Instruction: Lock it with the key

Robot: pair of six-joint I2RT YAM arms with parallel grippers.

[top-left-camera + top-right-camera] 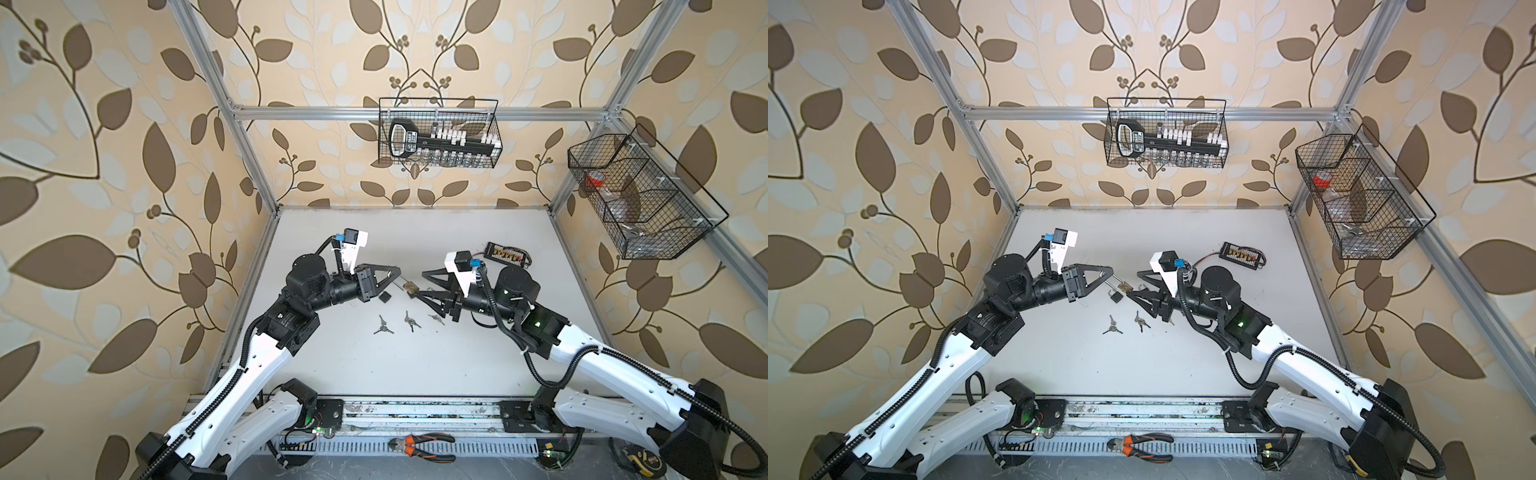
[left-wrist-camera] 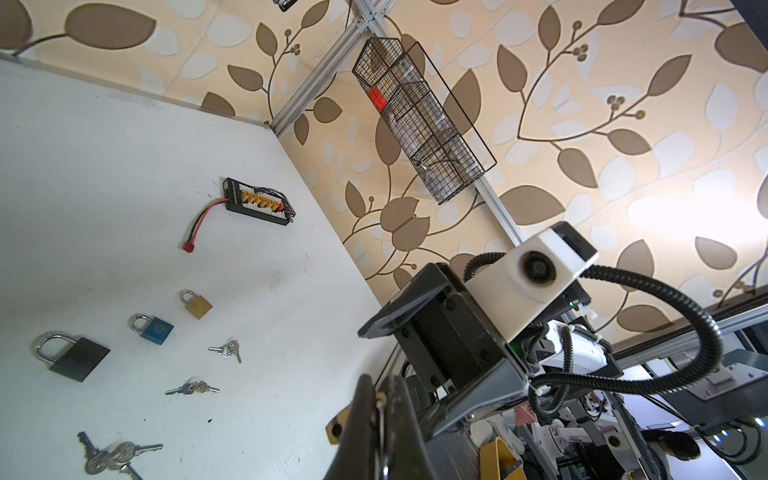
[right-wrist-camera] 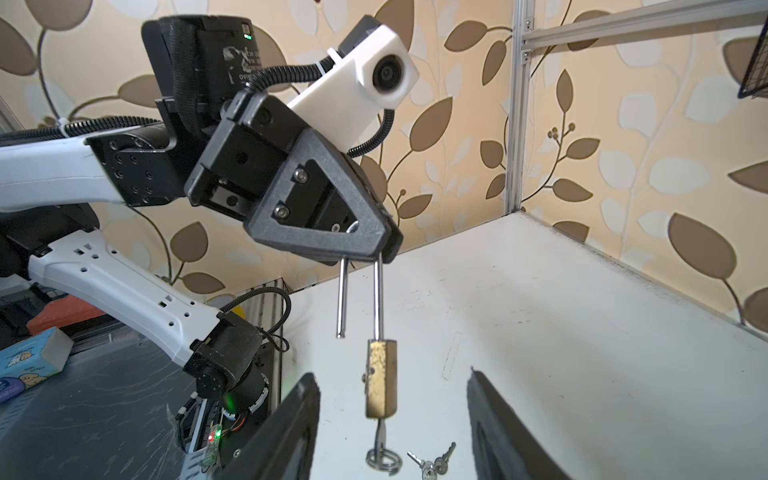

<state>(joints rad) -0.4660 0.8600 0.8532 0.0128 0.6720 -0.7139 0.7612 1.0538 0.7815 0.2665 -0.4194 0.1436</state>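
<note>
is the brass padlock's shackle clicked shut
No, the shackle's free leg hangs outside the brass padlock body in the right wrist view.

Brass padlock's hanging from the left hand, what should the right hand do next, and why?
Probably close the right hand on the brass padlock body. The left hand is shut on the shackle, whose free leg hangs outside the body; the key sits in its bottom, and the right hand's open jaws flank it. A grip could seat that leg.
</note>
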